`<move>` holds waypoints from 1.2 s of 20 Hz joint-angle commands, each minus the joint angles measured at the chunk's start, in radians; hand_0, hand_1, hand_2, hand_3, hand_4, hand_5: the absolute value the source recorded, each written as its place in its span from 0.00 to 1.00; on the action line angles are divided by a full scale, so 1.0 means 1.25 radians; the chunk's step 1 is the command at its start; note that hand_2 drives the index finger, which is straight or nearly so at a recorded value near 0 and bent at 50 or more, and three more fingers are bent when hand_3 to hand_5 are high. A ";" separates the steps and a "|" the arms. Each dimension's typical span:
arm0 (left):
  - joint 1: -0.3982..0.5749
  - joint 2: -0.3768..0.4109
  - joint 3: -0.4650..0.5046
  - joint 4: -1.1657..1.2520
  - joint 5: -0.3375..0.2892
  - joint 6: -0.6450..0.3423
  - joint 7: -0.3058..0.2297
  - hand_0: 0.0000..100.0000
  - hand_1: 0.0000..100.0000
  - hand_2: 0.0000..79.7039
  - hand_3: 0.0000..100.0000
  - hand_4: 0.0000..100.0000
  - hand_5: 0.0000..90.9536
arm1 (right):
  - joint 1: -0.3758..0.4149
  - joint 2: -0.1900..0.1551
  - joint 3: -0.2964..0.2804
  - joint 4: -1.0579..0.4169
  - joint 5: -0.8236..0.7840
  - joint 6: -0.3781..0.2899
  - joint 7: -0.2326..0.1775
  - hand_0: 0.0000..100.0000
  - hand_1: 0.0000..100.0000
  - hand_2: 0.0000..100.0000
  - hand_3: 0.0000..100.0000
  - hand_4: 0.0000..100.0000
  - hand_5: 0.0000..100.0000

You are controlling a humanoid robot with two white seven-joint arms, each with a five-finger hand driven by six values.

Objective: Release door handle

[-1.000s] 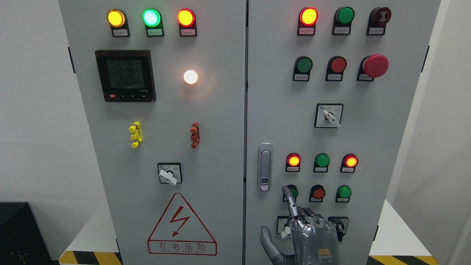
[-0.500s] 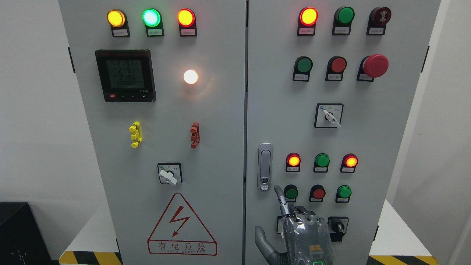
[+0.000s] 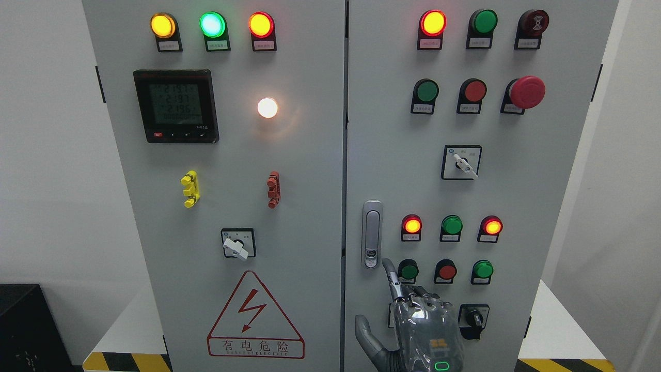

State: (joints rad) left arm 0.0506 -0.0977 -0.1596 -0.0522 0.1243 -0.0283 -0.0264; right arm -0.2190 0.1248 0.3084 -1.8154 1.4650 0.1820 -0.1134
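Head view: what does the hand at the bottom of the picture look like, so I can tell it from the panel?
The right hand is dark grey metal with jointed fingers and a smooth grey thumb. Its back appears wrapped in glossy clear film, with a small yellow marking and a green-lit oval below it. No cables or sleeve are visible.

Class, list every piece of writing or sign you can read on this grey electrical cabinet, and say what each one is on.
"有电危险": on the red-bordered triangular warning sign with a lightning bolt, left door.
Digital meter: three rows of digits, too blurred to read reliably.
Small label plates under the lamps and buttons, such as the one below the yellow lamp: too small to read.
Line of small red print beneath the characters: unreadable.
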 commanded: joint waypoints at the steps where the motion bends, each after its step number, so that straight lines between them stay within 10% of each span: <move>1: 0.000 0.001 0.000 0.000 0.000 0.001 0.000 0.00 0.00 0.05 0.11 0.00 0.00 | -0.019 0.002 0.019 0.023 0.001 0.003 0.007 0.33 0.24 0.00 0.70 0.72 0.77; 24: 0.000 0.000 0.000 0.000 0.000 0.001 0.000 0.00 0.00 0.06 0.11 0.00 0.00 | -0.044 0.008 0.024 0.051 0.000 0.015 0.012 0.33 0.24 0.00 0.71 0.72 0.77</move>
State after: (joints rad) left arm 0.0506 -0.0978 -0.1596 -0.0522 0.1243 -0.0281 -0.0262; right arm -0.2684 0.1312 0.3352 -1.7650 1.4657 0.1998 -0.0972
